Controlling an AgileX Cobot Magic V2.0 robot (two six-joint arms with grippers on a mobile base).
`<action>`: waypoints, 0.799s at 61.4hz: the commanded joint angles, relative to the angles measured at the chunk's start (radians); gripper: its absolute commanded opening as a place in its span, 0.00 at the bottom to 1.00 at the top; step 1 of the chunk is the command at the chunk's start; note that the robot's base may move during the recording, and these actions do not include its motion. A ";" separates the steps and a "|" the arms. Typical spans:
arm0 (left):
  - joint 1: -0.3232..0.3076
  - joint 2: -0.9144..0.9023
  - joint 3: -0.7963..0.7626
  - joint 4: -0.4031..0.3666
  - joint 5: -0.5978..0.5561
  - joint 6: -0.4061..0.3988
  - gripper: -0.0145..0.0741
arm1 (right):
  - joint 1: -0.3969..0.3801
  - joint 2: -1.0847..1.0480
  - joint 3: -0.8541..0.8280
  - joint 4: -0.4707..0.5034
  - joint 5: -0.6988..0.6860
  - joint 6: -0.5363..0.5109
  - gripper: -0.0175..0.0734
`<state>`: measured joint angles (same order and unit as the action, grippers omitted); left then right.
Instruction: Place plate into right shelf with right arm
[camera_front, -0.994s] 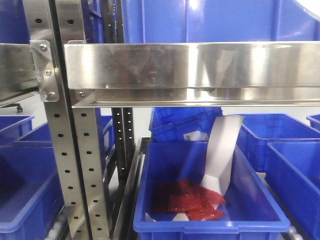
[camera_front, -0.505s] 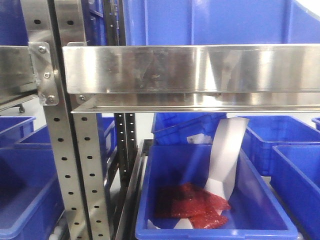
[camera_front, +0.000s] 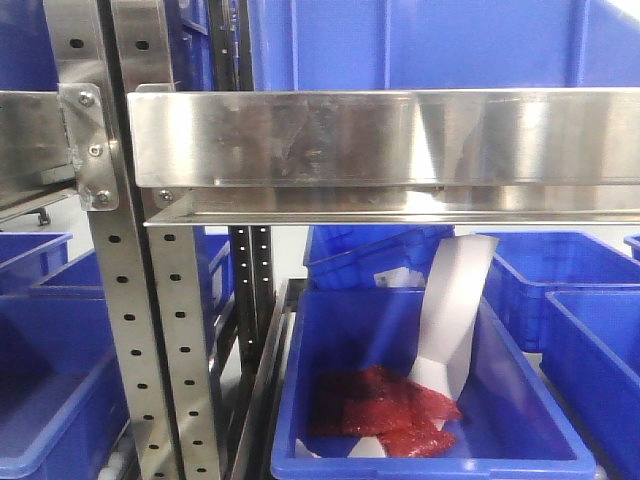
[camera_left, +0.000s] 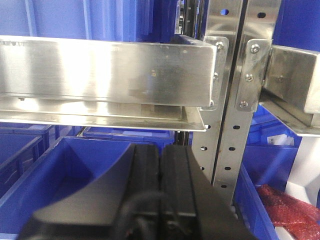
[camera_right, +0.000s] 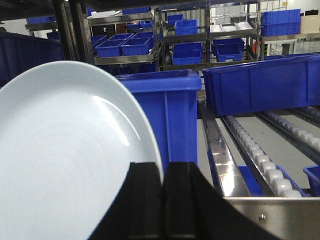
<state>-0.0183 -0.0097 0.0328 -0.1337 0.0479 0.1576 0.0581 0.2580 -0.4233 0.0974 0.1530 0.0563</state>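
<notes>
The plate (camera_right: 65, 160) is in the right arm's grasp, standing on edge and filling the right wrist view from 9 o'clock round to 7 o'clock; its lower rim runs down into the seam between the right fingers (camera_right: 174, 186), which are clamped on that rim with only a hairline showing between them. It is not yet in the right shelf (camera_right: 219, 152): the front rail (camera_right: 290, 212) lies at 5 o'clock, the roller tracks (camera_right: 265, 170) run off toward 2 o'clock, and a blue bin (camera_right: 167, 110) stands at 12 o'clock, just behind the plate's edge; whether plate and bin touch I cannot tell. The left fingers (camera_left: 174, 170) are pressed together on nothing, hanging over a second bin (camera_left: 85, 170) with a steel rail (camera_left: 110, 70) at 12 o'clock.

By its look the plate is stiff, glazed and slick, fairly heavy for a pinch at one edge, and breakable; held by the rim alone it would tend to pivot about the fingers, so a firm bite well over the raised rim and a slow carry suit it; a knock against rail or bin wall could chip it or twist it loose; it wants lowering onto a flat stretch of shelf before the fingers part.
</notes>
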 joint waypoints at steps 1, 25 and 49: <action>-0.002 -0.010 0.010 -0.008 -0.090 -0.007 0.02 | -0.002 0.043 -0.082 0.003 -0.120 -0.002 0.25; -0.002 -0.010 0.010 -0.008 -0.090 -0.007 0.02 | 0.003 0.462 -0.506 0.007 -0.153 -0.002 0.25; -0.002 -0.010 0.010 -0.008 -0.090 -0.007 0.02 | 0.012 0.959 -0.964 0.007 -0.195 -0.002 0.25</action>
<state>-0.0183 -0.0097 0.0328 -0.1337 0.0479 0.1576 0.0609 1.1573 -1.2865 0.0998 0.0670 0.0563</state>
